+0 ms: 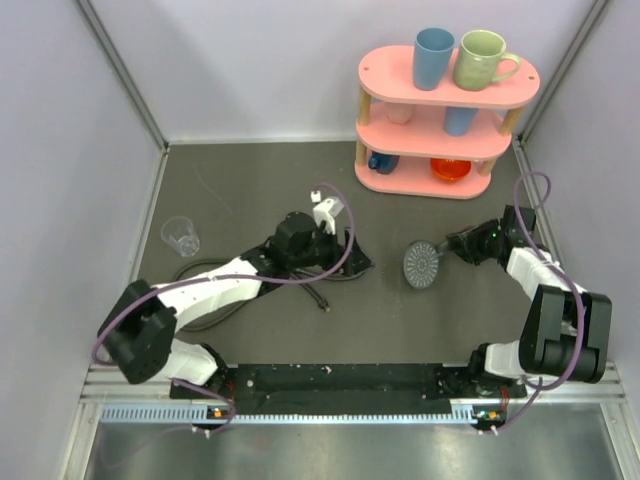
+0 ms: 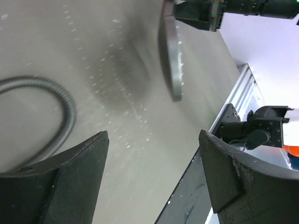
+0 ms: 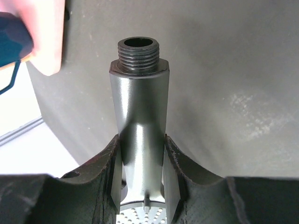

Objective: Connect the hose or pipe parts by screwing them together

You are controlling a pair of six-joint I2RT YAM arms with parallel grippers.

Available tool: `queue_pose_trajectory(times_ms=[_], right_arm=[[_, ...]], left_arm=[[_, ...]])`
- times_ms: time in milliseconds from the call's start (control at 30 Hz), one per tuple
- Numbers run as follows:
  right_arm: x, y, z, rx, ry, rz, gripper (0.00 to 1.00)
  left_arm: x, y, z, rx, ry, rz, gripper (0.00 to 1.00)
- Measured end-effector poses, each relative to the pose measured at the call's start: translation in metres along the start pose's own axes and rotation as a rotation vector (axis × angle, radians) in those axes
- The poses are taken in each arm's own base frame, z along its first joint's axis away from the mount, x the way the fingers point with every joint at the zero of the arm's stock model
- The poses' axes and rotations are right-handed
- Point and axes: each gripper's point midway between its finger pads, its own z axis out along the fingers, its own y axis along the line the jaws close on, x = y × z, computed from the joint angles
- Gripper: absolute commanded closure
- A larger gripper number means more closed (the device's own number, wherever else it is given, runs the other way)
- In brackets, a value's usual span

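The grey shower head (image 1: 424, 263) hangs right of centre with its perforated face upward. My right gripper (image 1: 462, 245) is shut on its straight handle (image 3: 140, 116), whose bare threaded end (image 3: 138, 53) points away from the wrist. The dark hose (image 1: 318, 292) lies on the table under the left arm and curves past at the left in the left wrist view (image 2: 71, 114). My left gripper (image 1: 345, 255) stands open above the table with nothing between its fingers (image 2: 154, 140). It faces the shower head's disc (image 2: 171, 56), seen edge-on and well apart.
A pink shelf (image 1: 445, 120) with mugs and bowls stands at the back right; its edge shows in the right wrist view (image 3: 44, 32). A clear glass cup (image 1: 181, 236) sits at the left. The black mounting rail (image 1: 340, 380) runs along the near edge.
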Motion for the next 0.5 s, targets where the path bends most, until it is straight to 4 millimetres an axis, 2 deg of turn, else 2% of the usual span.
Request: queue_pose_trajectory(times_ms=[133,300,367,500], right_arm=[[0.005,0.008,-0.01,-0.054,-0.004,0.027,1.0],[0.012,0.015,-0.021,-0.113,-0.004,0.055,1.0],[0.016,0.016,-0.024,-0.128,0.002,0.066,1.0],[0.02,0.021,-0.03,-0.161,0.013,0.088,1.0]], left_arm=[[0.002,-0.033,0.03,0.054,0.002,0.068,0.17],[-0.008,-0.068,0.068,0.096,-0.024,0.137,0.19],[-0.01,-0.07,0.079,0.089,-0.034,0.143,0.2],[-0.009,-0.055,0.098,0.032,-0.04,0.157,0.22]])
